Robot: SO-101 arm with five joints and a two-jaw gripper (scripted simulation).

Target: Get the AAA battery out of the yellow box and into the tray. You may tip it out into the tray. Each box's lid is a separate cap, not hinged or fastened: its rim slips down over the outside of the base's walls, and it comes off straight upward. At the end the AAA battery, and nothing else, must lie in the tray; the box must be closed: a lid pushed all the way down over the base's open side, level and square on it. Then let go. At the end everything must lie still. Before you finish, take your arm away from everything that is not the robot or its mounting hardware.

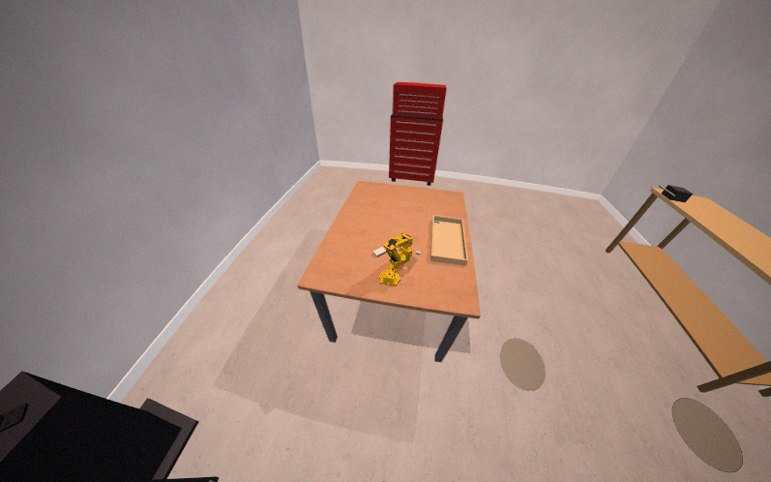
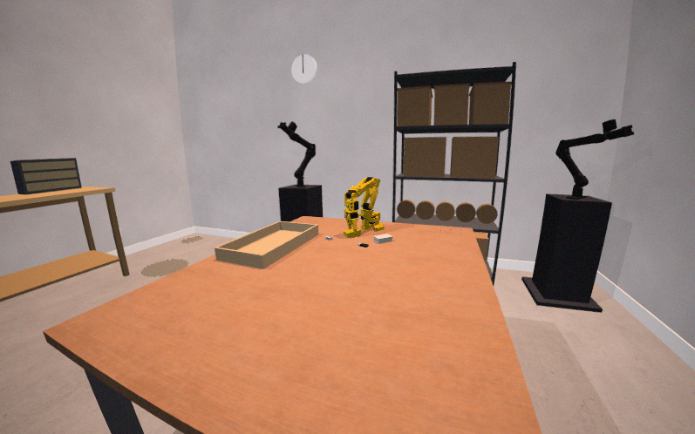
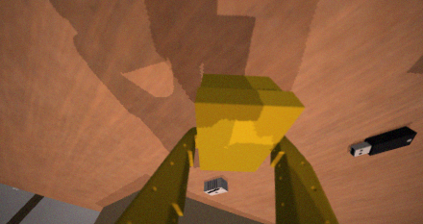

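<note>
In the wrist view my gripper (image 3: 236, 154) is shut on the yellow box (image 3: 245, 125) and holds it above the table top, casting a shadow below it. I cannot tell from here whether its lid is on. No AAA battery shows clearly in any view. In the top view the arm (image 1: 399, 254) stands near the table's middle, with the open wooden tray (image 1: 449, 238) just to its right. A small green thing lies in the tray's far corner, too small to name. The tray also shows in the exterior view (image 2: 267, 243), left of the arm (image 2: 360, 207).
A black USB stick (image 3: 383, 141) lies on the table to the right of the box, and a small grey ribbed piece (image 3: 215, 186) lies under the fingers. A white box (image 2: 383, 238) sits beside the arm. The table edge is near the bottom of the wrist view.
</note>
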